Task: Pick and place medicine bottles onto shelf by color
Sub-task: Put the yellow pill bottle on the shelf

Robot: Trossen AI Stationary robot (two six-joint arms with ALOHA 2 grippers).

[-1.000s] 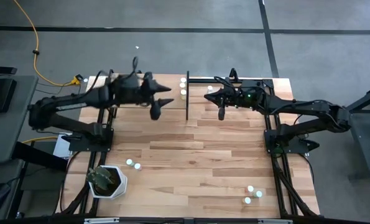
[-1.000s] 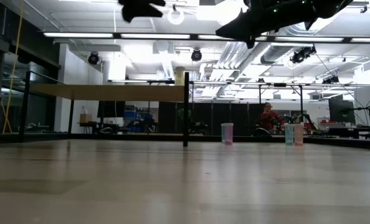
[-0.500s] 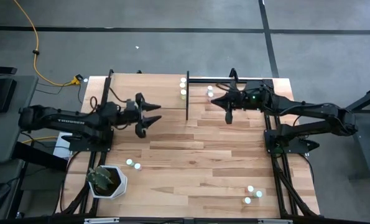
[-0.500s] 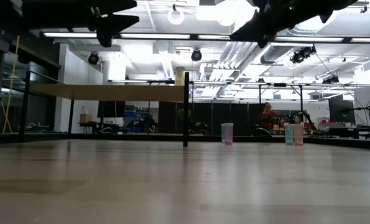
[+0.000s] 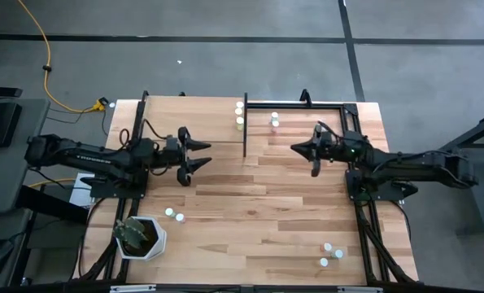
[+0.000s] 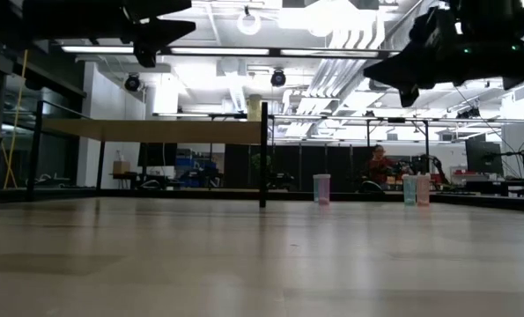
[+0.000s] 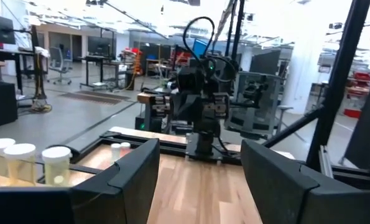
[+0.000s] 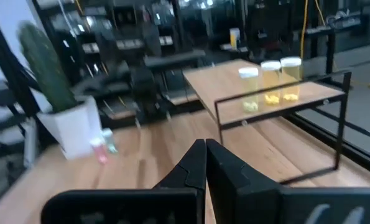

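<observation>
My left gripper (image 5: 202,158) hovers open over the table's left middle, level, with nothing between its fingers (image 7: 200,180). My right gripper (image 5: 294,149) hovers shut and empty over the right middle (image 8: 205,152). The shelf (image 5: 193,118) is a light-wood board on black posts at the far edge. Three pale medicine bottles (image 5: 240,114) stand at its right end and two more (image 5: 274,120) just right of the post. In the right wrist view the three bottles (image 8: 270,70) show in a row. Two bottles (image 5: 174,215) stand on the table near left, three (image 5: 329,254) near right.
A white pot with a green plant (image 5: 141,236) stands at the near left corner. A black frame (image 5: 307,103) runs along the far right. The tabletop's middle (image 5: 250,195) lies bare between the arms. A person (image 6: 380,163) sits far behind the table.
My left gripper has sunk and drawn back from the shelf toward the table's left edge, tipping up to level, and has stayed open. My right gripper has sunk too and pulled away from the far edge toward the right and near side, still shut. No bottle has moved.
</observation>
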